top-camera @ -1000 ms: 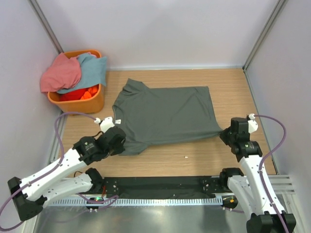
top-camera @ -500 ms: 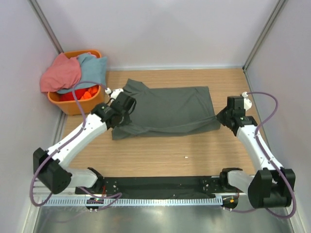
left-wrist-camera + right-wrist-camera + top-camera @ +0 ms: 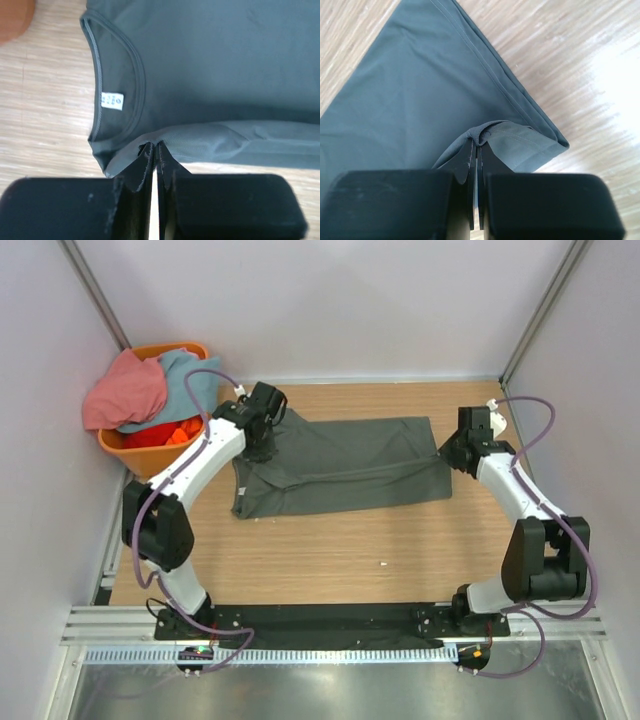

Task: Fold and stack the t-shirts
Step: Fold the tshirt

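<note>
A dark grey t-shirt (image 3: 340, 465) lies on the wooden table, its near half folded over toward the far edge. My left gripper (image 3: 262, 440) is shut on the shirt's near edge at the collar end; the left wrist view shows the pinched cloth (image 3: 155, 145) beside the neckline and white neck label (image 3: 111, 100). My right gripper (image 3: 450, 452) is shut on the hem corner at the right end, and the cloth (image 3: 482, 136) bunches at its tips. A salmon-pink shirt (image 3: 125, 390) and a light blue shirt (image 3: 190, 385) lie piled in the basket.
The orange plastic basket (image 3: 165, 455) stands at the far left corner by the left wall. Grey walls close the table on the left, far and right sides. A black rail (image 3: 330, 625) runs along the near edge.
Both grippers have carried the near edge of the dark grey shirt away from the arm bases toward the far side, folding the shirt lengthwise. Both arms are now stretched out.
</note>
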Action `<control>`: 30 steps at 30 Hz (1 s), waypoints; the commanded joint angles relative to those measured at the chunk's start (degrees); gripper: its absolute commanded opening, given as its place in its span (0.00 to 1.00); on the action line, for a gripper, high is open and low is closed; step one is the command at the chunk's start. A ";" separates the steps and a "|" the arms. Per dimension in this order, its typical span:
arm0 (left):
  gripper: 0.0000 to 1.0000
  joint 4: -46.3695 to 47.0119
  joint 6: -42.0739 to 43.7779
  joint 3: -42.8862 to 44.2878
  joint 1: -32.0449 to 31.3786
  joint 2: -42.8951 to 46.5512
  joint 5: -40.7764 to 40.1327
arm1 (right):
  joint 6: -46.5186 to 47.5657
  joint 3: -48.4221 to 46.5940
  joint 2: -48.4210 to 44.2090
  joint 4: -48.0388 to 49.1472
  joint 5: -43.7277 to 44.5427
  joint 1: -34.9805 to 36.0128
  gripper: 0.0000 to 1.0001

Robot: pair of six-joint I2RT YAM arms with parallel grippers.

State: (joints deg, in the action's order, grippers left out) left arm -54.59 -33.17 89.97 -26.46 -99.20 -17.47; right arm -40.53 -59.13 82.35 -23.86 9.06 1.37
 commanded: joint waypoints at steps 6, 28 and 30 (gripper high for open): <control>0.06 -4.12 5.13 11.61 4.57 -9.25 3.06 | 0.90 -6.69 6.24 3.03 1.31 -0.22 0.01; 0.70 5.50 -2.51 -9.87 9.85 4.95 7.80 | 6.70 -10.95 9.52 -1.47 1.75 -0.58 0.95; 0.70 8.95 -4.70 -19.69 9.76 11.02 7.11 | 7.48 -2.97 6.61 0.47 -1.57 -2.59 0.97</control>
State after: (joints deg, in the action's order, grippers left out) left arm -55.00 -33.26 81.06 -16.53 -93.89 -11.68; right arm -34.87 -70.72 94.74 -27.09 9.08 0.34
